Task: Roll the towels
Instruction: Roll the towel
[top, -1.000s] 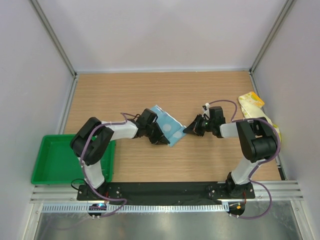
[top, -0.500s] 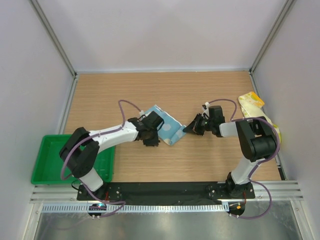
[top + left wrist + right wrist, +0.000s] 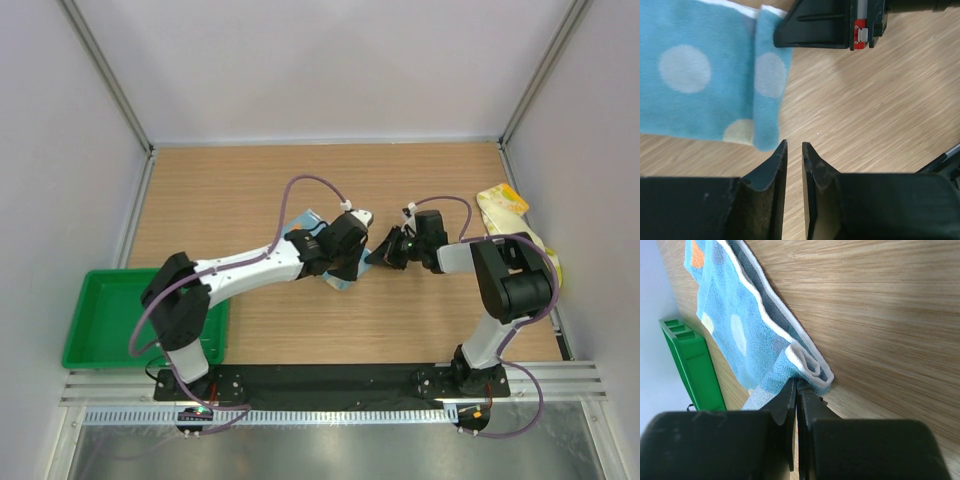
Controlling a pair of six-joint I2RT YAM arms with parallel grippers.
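The light blue polka-dot towel [image 3: 311, 219] lies mid-table, mostly hidden under my left arm. In the left wrist view the blue towel [image 3: 690, 85] has a narrow folded strip along its right edge. My left gripper [image 3: 352, 266] [image 3: 794, 146] is empty, its jaws almost together, raised over bare wood just right of that strip. My right gripper [image 3: 384, 252] [image 3: 797, 383] is shut with its tips at the folded corner of the blue towel [image 3: 740, 335], and seems to pinch it. The yellow-cream towel [image 3: 508, 212] lies crumpled at the right wall.
A green plastic tray [image 3: 98, 320] sits at the near left, and its wall shows in the right wrist view [image 3: 690, 365]. The right gripper's black finger [image 3: 820, 25] is close ahead of my left gripper. Grey walls enclose the table.
My left arm has swung right across the blue towel, from its left side to its right end, beside the right gripper. The right arm has stayed put.
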